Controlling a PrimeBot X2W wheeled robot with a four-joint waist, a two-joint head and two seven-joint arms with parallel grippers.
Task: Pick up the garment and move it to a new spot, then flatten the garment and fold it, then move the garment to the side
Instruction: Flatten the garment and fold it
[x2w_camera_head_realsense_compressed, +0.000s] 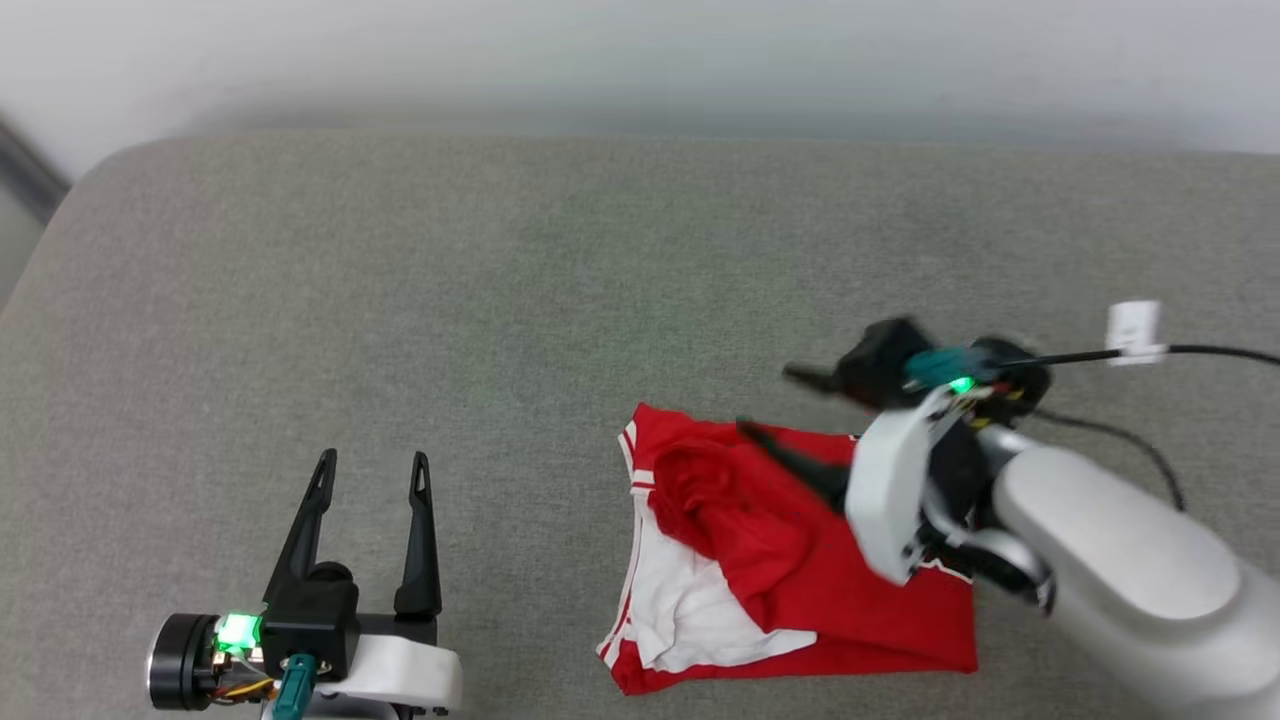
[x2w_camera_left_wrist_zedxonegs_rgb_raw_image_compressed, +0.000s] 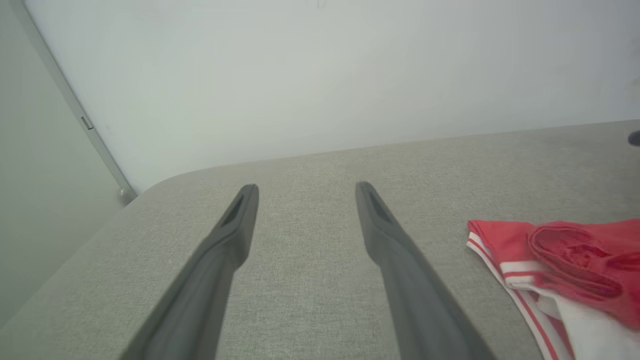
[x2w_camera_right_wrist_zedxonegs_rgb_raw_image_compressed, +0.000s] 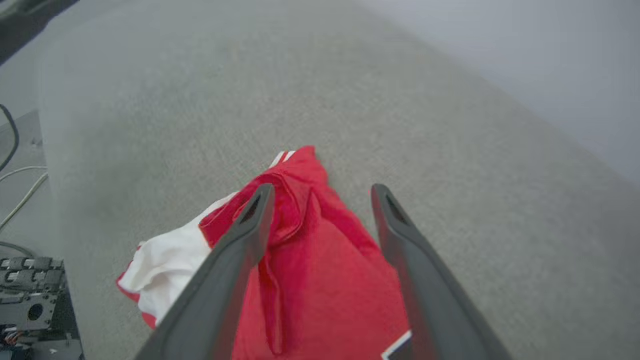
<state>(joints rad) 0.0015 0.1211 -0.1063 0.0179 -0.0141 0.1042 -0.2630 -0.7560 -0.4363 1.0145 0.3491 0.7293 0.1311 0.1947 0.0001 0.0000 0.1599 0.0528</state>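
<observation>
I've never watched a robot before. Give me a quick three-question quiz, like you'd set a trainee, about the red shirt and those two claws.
1. True or false: the left gripper is holding the garment.
2. Which colours show on the garment? A: red and white. B: blue and yellow. C: green and black.
3. Fill in: over the garment, the right gripper has its two fingers ____ (open or shut).

Key: 1 false, it stands open and apart from the garment; 2 A; 3 open.
</observation>
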